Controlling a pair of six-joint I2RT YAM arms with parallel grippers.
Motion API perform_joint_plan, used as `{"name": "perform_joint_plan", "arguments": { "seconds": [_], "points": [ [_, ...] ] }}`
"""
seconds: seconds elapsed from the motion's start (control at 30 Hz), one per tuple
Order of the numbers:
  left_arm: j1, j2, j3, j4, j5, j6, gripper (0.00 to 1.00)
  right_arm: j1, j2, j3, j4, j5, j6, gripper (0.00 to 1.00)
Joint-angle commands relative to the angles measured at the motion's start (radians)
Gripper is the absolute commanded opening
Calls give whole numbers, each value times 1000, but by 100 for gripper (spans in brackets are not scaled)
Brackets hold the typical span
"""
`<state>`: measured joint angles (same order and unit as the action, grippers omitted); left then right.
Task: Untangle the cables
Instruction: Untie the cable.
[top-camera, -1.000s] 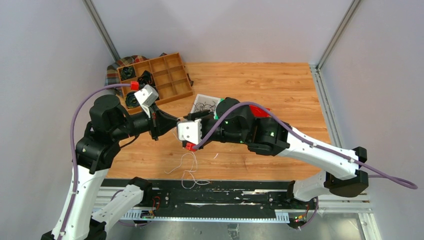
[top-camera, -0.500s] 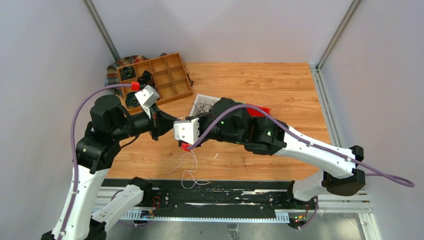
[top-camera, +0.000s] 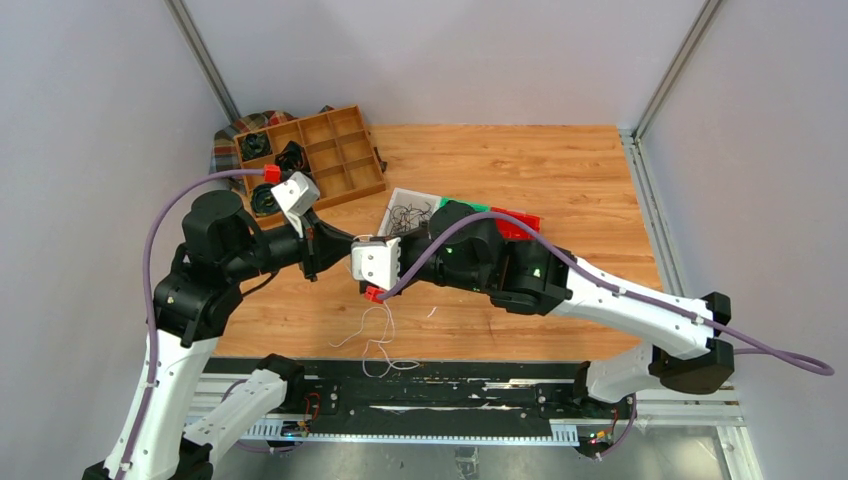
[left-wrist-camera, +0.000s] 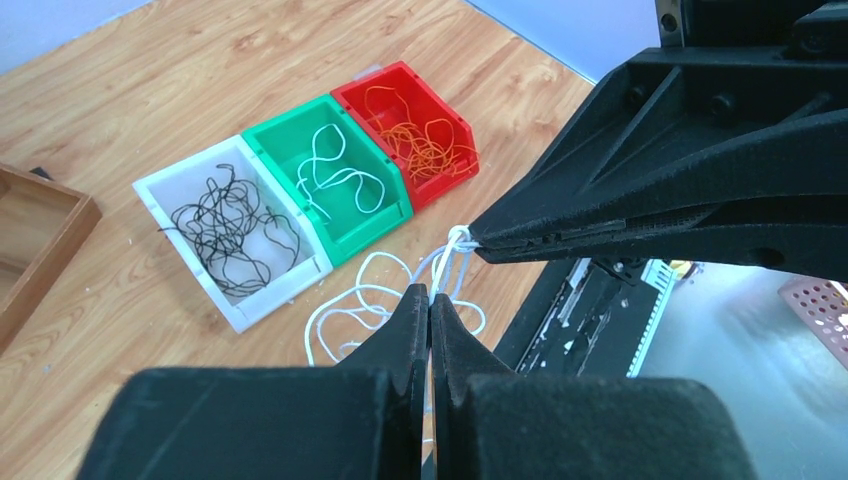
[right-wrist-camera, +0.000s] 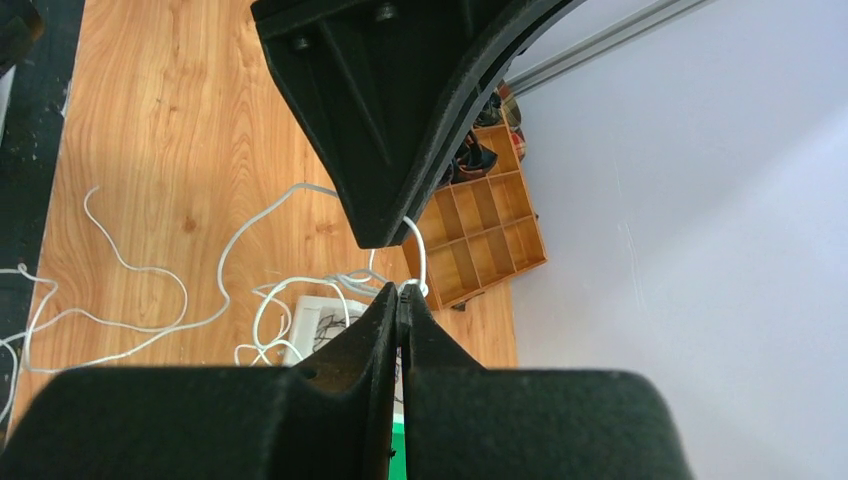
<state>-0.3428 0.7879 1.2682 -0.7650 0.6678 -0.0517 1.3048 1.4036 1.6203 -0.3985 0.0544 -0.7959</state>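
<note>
1. The left gripper (left-wrist-camera: 430, 300) is pressed together on the white cable (left-wrist-camera: 375, 270). The right gripper (right-wrist-camera: 400, 292) is likewise closed, with a small loop of the same cable pinched at its tip.
2. The two pinch points are held just beside each other above the table (top-camera: 560, 170), tip facing tip, with only a short stretch of cable between them.
3. The rest of the cable hangs down and lies in loose loops on the wood toward the near edge.
4. Any separating pull would likely be made along the left-right line; neither arm is judged nearer.
5. Only in the left wrist view are the sorted lots seen plainly: black cables (left-wrist-camera: 230, 215) in the white bin (left-wrist-camera: 270, 300), a white strand (left-wrist-camera: 335, 175) in the green bin (left-wrist-camera: 375, 225), orange cables (left-wrist-camera: 420, 135) in the red bin (left-wrist-camera: 455, 172). The hanging tail is shown whole in no view.
</note>
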Motion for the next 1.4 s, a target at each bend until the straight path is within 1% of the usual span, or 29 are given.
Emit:
{"name": "perform_joint_plan", "arguments": {
  "seconds": [0.0, 0.13, 0.33, 0.6, 0.73, 1.0, 1.37],
  "points": [
    [-4, -10, -9, 5, -10, 22, 1, 14, -60, -80, 157, 1, 70, 1],
    [-3, -13, -11, 5, -16, 25, 1, 8, -101, -146, 235, -27, 115, 1],
    [-4, -11, -10, 5, -24, 28, 0, -25, -153, -216, 315, -128, 208, 1],
    [-4, -12, -9, 5, -25, 28, 0, -63, -181, -264, 389, -194, 281, 1],
    [-4, -12, -12, 4, -30, 32, 0, -75, -214, -317, 474, -221, 331, 1],
    [-3, -11, -9, 3, -42, 33, 0, -99, -330, -490, 719, -227, 426, 1],
    [-4, -8, -1, 3, -60, 30, 0, -131, -391, -621, 872, -210, 550, 1]
  ]
}}
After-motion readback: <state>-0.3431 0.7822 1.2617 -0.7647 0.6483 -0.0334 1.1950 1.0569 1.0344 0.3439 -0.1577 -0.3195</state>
